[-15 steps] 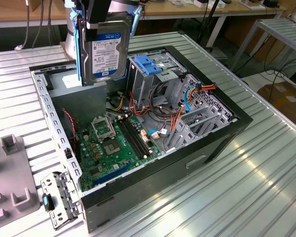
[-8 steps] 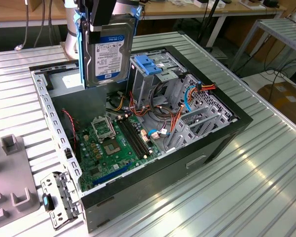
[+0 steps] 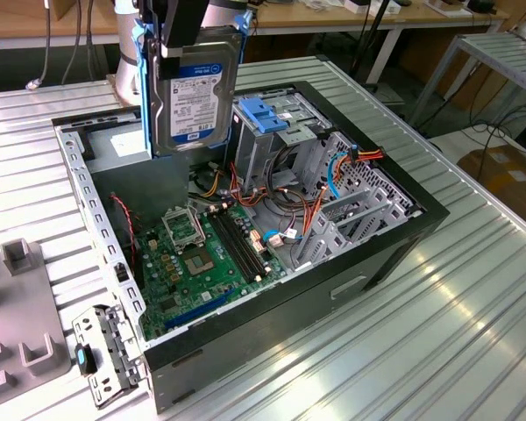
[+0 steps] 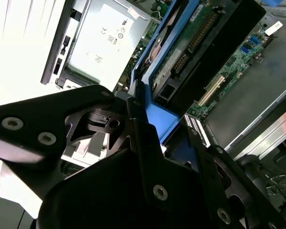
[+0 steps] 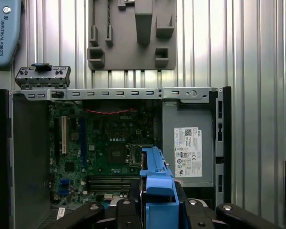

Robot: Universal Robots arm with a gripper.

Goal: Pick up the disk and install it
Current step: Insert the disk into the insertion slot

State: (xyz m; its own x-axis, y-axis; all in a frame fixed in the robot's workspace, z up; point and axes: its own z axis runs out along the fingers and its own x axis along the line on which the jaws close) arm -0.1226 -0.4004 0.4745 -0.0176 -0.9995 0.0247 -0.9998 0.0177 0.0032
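Disk [image 3: 193,96] aloft over the open computer case [image 3: 272,324], not yet installed.
From the exterior view's left, a grey fixture plate [image 3: 17,298] lay on the ribbed table [image 3: 438,333]. The gripper [image 3: 182,35] was clamped on the disk's upper end, holding it upright and clear above the case. Just right stood the drive cage [image 3: 280,145] with its blue latch [image 3: 265,114]. Pickup looked done; installing remained.
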